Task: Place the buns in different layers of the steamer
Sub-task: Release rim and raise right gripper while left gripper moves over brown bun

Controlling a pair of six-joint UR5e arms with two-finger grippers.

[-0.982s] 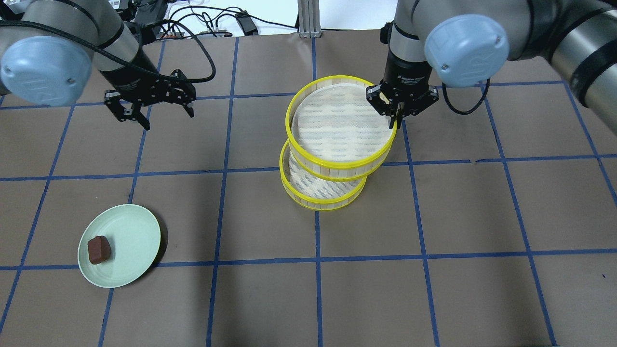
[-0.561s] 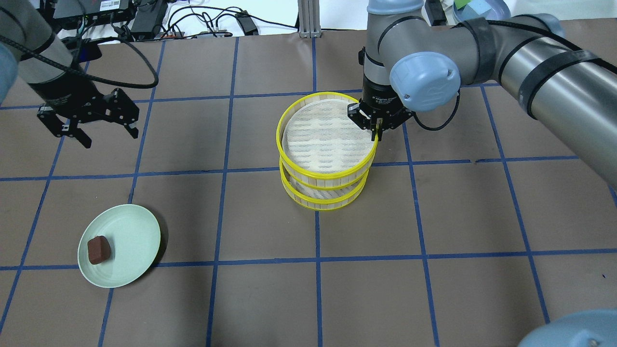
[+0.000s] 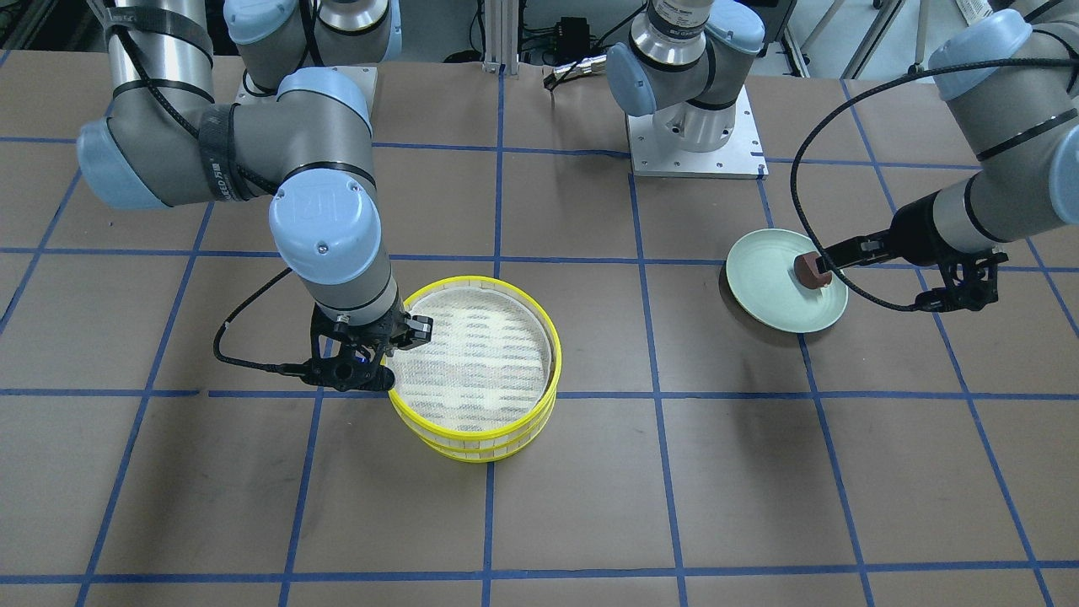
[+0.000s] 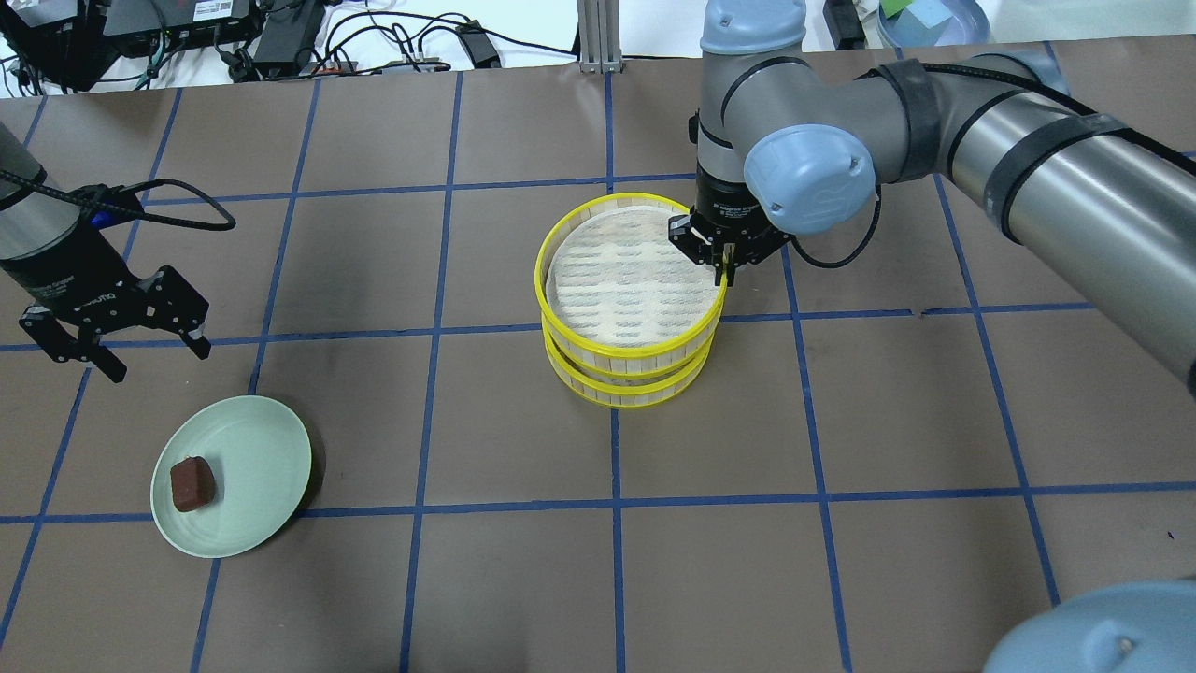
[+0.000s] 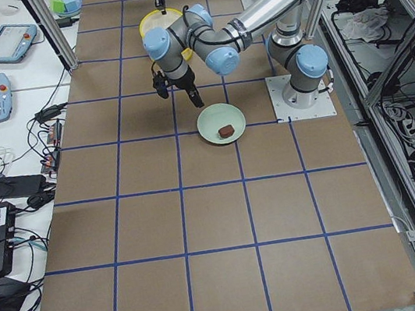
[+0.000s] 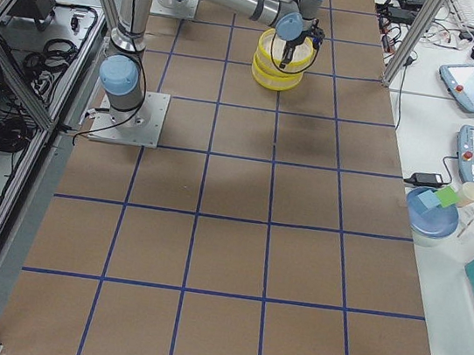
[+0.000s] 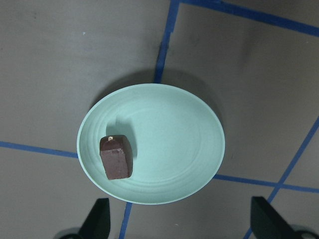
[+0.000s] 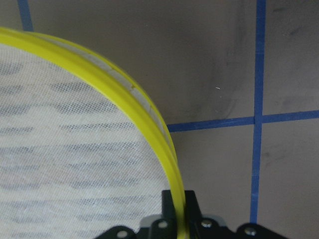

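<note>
Two yellow-rimmed steamer trays stand stacked mid-table. The upper tray (image 4: 540, 280) sits nearly square over the lower tray (image 4: 624, 399). My right gripper (image 4: 724, 268) is shut on the upper tray's far right rim, which also shows in the right wrist view (image 8: 149, 124). The upper tray's mesh floor is bare. The dark reddish-brown bun (image 4: 192, 484) lies on the pale green plate (image 4: 266, 449) at the near left. My left gripper (image 4: 159, 363) is open and empty, hovering just behind the plate, with the bun below it (image 7: 116, 158). The cream-white bun is hidden.
Blue tape lines grid the brown table. Cables and electronics (image 4: 280, 37) lie along the far edge. The right arm's wrist is above the stack. A blue bowl with blocks (image 6: 431, 212) sits on a side bench off the table.
My right gripper has lowered the upper tray and shifted it into line over the lower tray. My left arm has swung left and nearer, to just behind the plate.
</note>
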